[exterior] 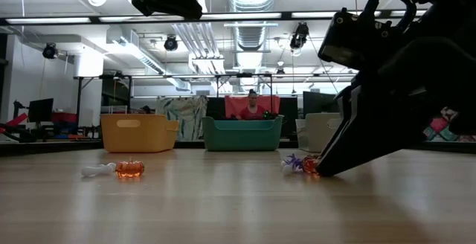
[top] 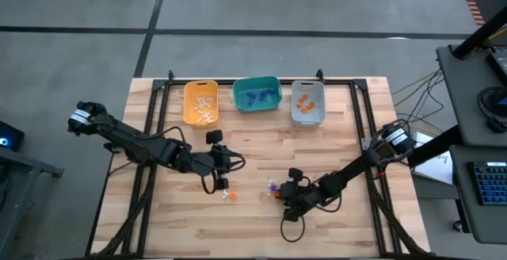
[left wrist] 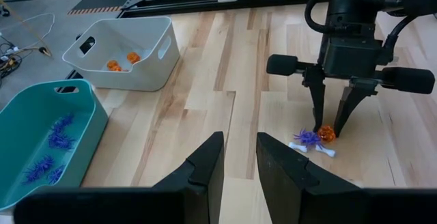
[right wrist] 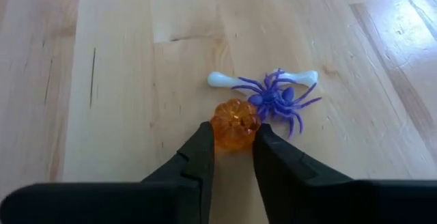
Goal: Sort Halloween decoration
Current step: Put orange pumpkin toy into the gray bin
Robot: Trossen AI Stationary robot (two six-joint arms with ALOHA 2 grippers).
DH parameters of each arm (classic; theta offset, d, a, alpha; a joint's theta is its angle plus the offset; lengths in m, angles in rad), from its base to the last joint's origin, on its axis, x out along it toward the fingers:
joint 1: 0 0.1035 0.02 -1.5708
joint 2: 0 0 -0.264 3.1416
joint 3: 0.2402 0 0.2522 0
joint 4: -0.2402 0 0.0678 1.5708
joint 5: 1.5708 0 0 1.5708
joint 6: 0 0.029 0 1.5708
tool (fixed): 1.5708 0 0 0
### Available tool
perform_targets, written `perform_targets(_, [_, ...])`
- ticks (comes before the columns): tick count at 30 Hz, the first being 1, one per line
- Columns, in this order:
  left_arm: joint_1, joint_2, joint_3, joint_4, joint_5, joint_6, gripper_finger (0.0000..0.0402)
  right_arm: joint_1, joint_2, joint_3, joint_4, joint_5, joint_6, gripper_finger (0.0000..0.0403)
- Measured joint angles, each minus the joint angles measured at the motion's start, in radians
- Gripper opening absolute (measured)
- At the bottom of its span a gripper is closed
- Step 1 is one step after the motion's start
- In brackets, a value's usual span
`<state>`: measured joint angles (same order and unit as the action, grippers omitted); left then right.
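**A:** High view — what stands on the table point(top: 261, 145)?

**B:** Three bins in a row at the far edge: yellow bin point(top: 200, 101) with white pieces, teal bin point(top: 257, 94) with purple-blue pieces, grey bin point(top: 307, 102) with orange pieces. The left gripper point(top: 224, 182) is above one loose cluster of trinkets point(top: 230, 194); the right gripper point(top: 279, 190) is at a second cluster. The two arms are near each other at mid-table.

**A:** Low view?

**B:** One orange pumpkin point(exterior: 129, 169) lies touching one white bone point(exterior: 97, 171). To the right, the right arm's dark body blocks much of the view; its fingertips meet the table at a second orange pumpkin point(exterior: 310, 166), just beside a purple spider point(exterior: 292, 162). A person sits behind the teal bin.

**A:** Left wrist view?

**B:** The left fingers point(left wrist: 205, 166) stand narrowly parted with nothing between them. Two orange pieces show in the grey bin; several purple ones in the teal bin.

**A:** Right wrist view?

**B:** The right fingers point(right wrist: 198, 156) are narrowed on one orange pumpkin — both tips touch its sides. One purple spider lies against it, over one white bone point(right wrist: 225, 80).
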<state>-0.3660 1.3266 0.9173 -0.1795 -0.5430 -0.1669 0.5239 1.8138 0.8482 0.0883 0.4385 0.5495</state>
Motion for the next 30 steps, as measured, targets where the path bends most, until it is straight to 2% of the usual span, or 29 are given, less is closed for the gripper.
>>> perform_targets(8, [0.000,0.000,0.000,0.000,0.000,0.000,0.0070,-0.001,-0.032,-0.003,-0.013,-0.005,-0.019,0.0068])
perform_targets(25, [0.000,0.000,0.000,-0.001,0.000,0.000,0.0070,-0.004,-0.085,-0.004,-0.029,0.005,-0.030,0.0067])
perform_targets(30, [0.000,0.000,-0.001,0.000,0.000,0.000,0.0070,-0.033,-0.142,-0.004,-0.048,0.007,-0.043,0.0067])
